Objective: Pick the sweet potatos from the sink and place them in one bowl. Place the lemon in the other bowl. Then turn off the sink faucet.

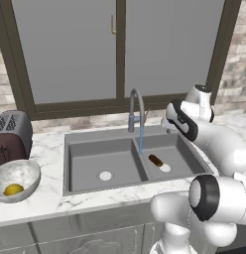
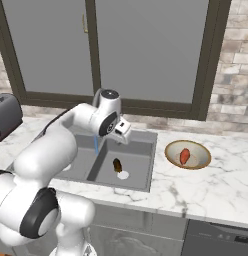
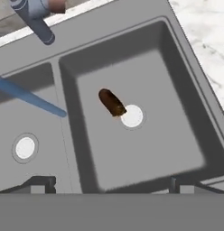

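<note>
One sweet potato, the dark brown-maroon one, lies in the right basin of the sink just beside the round drain, which is why your gripper hangs above that basin, looking down on it with its jaws spread wide and nothing between them. You can judge the other work well along: the orange-red tuber sits in the shallow tan bowl on the worktop to the right of the sink, and the lemon rests in the marbled bowl to the left. Water runs from the gooseneck faucet as a blue stream, so that step waits. Your arm hides much of the left basin in the right base view, the faucet's lever is too small to read, and the finger tips are barely visible at the hand view's bottom edge.
</note>
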Motion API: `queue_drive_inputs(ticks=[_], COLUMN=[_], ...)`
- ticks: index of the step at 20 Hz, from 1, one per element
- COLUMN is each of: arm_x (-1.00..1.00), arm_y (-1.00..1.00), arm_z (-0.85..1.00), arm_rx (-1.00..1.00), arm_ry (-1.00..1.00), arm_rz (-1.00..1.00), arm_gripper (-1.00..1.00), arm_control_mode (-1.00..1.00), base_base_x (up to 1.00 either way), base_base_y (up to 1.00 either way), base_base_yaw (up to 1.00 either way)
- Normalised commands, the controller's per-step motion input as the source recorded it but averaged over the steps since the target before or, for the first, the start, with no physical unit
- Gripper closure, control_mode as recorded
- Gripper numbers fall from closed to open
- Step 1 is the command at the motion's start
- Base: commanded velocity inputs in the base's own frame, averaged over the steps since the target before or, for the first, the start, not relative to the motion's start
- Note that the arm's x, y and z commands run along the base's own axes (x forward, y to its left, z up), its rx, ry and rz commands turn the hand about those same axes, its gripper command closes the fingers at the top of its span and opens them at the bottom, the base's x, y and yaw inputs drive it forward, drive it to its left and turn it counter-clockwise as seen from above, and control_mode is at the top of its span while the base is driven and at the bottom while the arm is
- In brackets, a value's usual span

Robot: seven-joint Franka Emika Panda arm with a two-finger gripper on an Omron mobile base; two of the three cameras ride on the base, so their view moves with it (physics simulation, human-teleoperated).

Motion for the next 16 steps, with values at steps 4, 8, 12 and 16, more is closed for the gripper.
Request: queue_drive_inputs(ticks=[4, 8, 12, 16], arm_x=[0.08, 0.00, 0.08, 0.20], arm_y=[0.00, 0.01, 0.03, 0.00], arm_z=[-0.31, -0.30, -0.37, -0.49], arm_rx=[0.00, 0.00, -0.02, -0.03], arm_ry=[0.11, 0.07, 0.06, 0.05], arm_rz=[0.34, 0.31, 0.27, 0.27], arm_gripper=[-1.00, -1.00, -1.00, -1.00], arm_control_mode=[-1.00, -1.00, -1.00, -1.00], base_base_x=[0.00, 0.00, 0.00, 0.00], base_base_y=[0.00, 0.00, 0.00, 0.00], base_base_yaw=[0.00, 0.00, 0.00, 0.00])
